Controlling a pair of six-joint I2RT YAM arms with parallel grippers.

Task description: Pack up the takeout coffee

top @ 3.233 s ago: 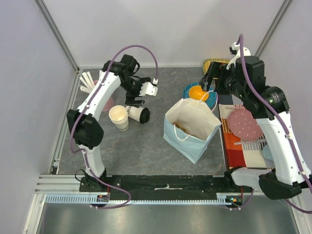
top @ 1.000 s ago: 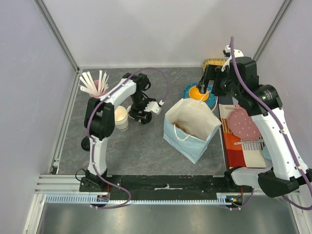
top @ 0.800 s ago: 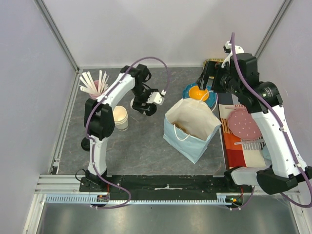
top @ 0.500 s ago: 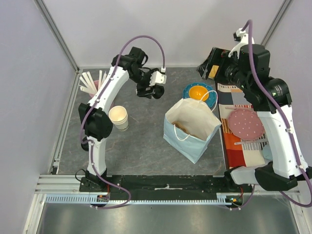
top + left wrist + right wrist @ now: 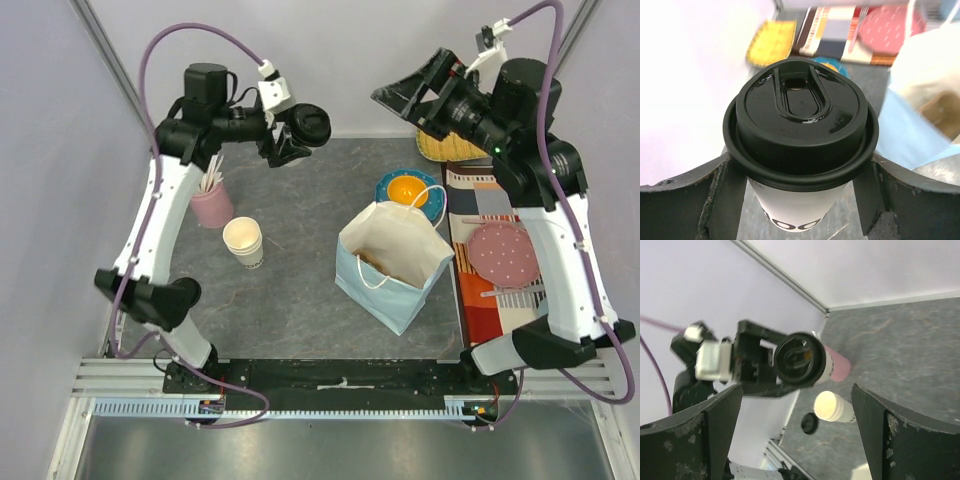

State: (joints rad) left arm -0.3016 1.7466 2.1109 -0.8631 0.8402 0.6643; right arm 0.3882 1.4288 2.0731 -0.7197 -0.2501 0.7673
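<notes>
Since half a second ago the left arm has swung up and back, lifting the takeout coffee (image 5: 312, 124), a small white paper cup with a round black plastic lid, high above the far left of the grey stone-patterned table (image 5: 300, 290). From the top view the left gripper (image 5: 293, 136) pinches the coffee by its sides, tipped over with the lid facing the right arm. The right gripper (image 5: 410, 100) is raised too, its jaws spread wide and holding nothing. An open pale blue paper bag (image 5: 392, 262) stands upright mid-table, well apart from the coffee. A stack of lidless cream paper cups (image 5: 243, 240) stands just beside a pink cup of white sticks (image 5: 210, 205).

On the left wrist view the black lid fills the frame, and the dark fingers (image 5: 690, 200) press the white cup wall just under the lid's rim on both sides.

On the right wrist view that arm's own fingers (image 5: 695, 435) stand far apart at the frame's edges. Between them, further off, the coffee's lid faces the camera. A small dark round object (image 5: 809, 423) sits on the table below, possibly a loose lid.
</notes>
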